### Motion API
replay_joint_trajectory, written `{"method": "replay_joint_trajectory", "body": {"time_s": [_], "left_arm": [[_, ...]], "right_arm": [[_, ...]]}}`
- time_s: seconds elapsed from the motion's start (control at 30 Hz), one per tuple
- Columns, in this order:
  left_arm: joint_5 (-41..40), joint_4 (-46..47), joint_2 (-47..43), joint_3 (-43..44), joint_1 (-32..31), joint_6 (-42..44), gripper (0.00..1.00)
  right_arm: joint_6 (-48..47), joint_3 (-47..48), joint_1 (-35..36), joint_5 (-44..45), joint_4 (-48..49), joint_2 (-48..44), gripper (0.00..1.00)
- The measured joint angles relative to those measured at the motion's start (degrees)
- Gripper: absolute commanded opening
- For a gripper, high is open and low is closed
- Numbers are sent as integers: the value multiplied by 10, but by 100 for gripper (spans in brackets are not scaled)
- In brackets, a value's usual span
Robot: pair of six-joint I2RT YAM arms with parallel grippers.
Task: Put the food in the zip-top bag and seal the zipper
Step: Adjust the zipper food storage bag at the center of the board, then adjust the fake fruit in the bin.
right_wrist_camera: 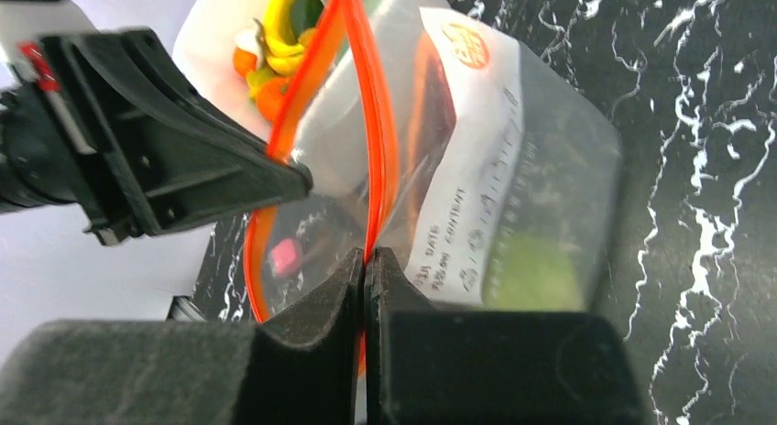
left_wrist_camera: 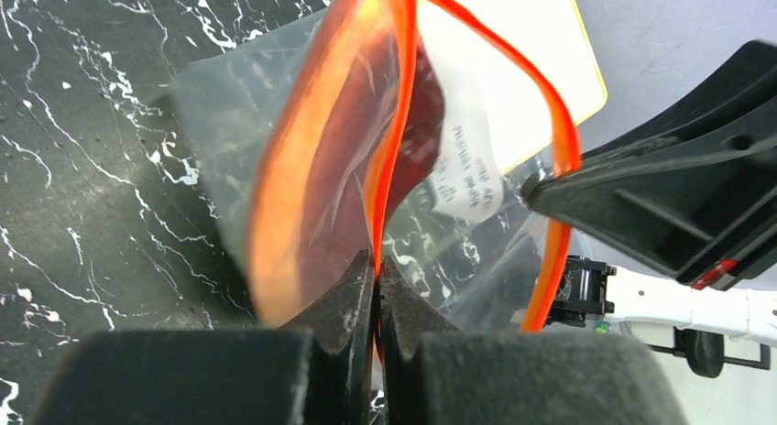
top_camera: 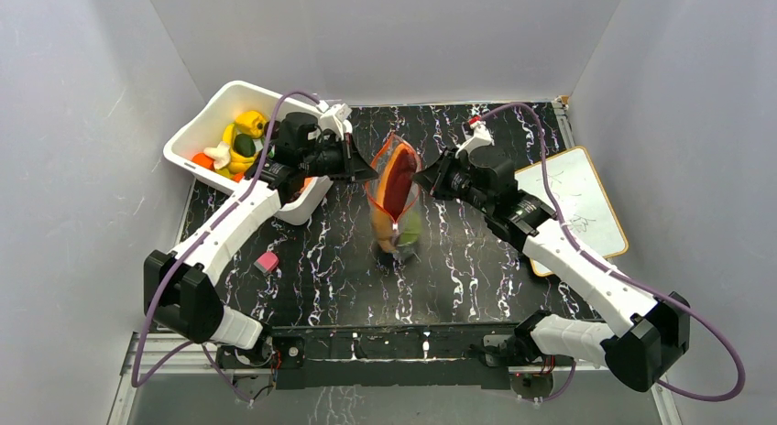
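The clear zip-top bag point(top_camera: 394, 201) hangs upright over the middle of the table, its mouth spread open between both grippers. My left gripper point(top_camera: 371, 175) is shut on the red-orange zipper point(left_wrist_camera: 400, 95) at the left side of the mouth point(left_wrist_camera: 377, 265). My right gripper point(top_camera: 421, 179) is shut on the opposite zipper strip point(right_wrist_camera: 376, 123), as the right wrist view shows point(right_wrist_camera: 366, 258). Inside the bag lie a dark red eggplant point(left_wrist_camera: 366, 159), an orange piece point(top_camera: 383, 228) and a pale-green piece point(right_wrist_camera: 536, 274). More food point(top_camera: 240, 141) sits in the white bin.
The white bin point(top_camera: 206, 123) stands at the back left, close behind my left arm. A small pink object point(top_camera: 267, 263) lies on the table at the front left. A whiteboard point(top_camera: 573, 210) lies at the right, under my right arm.
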Motion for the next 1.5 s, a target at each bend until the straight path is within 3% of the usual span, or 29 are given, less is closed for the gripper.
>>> {"method": "replay_joint_trajectory", "body": {"time_s": [0.13, 0.27, 0.5, 0.57, 0.63, 0.8, 1.03, 1.33, 1.5], "left_arm": [[-2, -5, 9, 18, 0, 6, 11], [-8, -11, 10, 20, 0, 12, 40], [-68, -62, 10, 52, 0, 45, 68], [-91, -80, 11, 73, 0, 57, 83], [-114, -99, 13, 98, 0, 70, 90], [-176, -130, 13, 149, 0, 92, 98], [-260, -168, 34, 189, 20, 138, 98], [-281, -156, 117, 187, 176, 163, 84], [-299, -144, 172, 187, 219, 175, 80]], "right_arm": [[0, -10, 0, -1, -6, 2, 0], [0, -15, 1, -5, 0, 2, 0], [5, -15, 1, -13, 3, 15, 0], [4, -15, 1, -16, 3, 21, 0], [4, -14, 1, -18, 2, 23, 0], [-1, -8, 1, -19, -5, 24, 0], [-16, 2, 1, -14, -13, 24, 0], [-25, 12, 1, -15, -13, 26, 0], [-32, 32, 1, -17, -14, 43, 0]]}}
